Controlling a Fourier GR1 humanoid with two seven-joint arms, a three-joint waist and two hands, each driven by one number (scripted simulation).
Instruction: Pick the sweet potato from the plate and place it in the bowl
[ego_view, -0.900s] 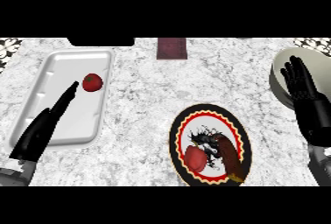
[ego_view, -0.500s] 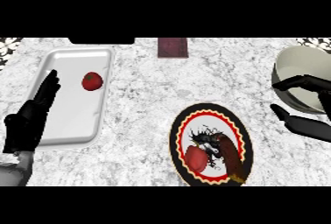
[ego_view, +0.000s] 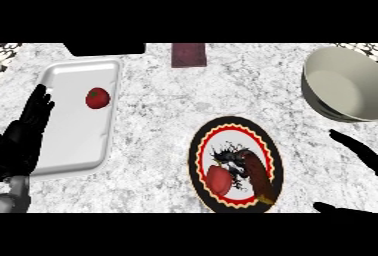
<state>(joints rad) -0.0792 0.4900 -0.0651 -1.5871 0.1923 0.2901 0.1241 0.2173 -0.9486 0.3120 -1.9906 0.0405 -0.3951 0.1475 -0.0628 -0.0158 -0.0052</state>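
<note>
Marble counter (ego_view: 155, 130) — sweet potato (ego_view: 258, 176) lies on the plate (ego_view: 198, 159), left hand (ego_view: 26, 137) and right hand (ego_view: 357, 148) both with fingers open.

Kitchen setting: a white, grey-veined marble surface (ego_view: 155, 125) carries tableware. A round patterned plate (ego_view: 194, 165) with food sits near centre, a deep pale bowl (ego_view: 347, 85) far right, a white tray (ego_view: 74, 145) left, holding a red fruit (ego_view: 97, 98).

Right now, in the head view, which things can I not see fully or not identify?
Head view:
Right hand: cut off by the right edge; only fingers show.
Bowl: its right side passes the right edge.
Dark red block: cut by the top edge; what it is cannot be told.
Sweet potato: its outline blends with the dark pattern of the plate.
</note>
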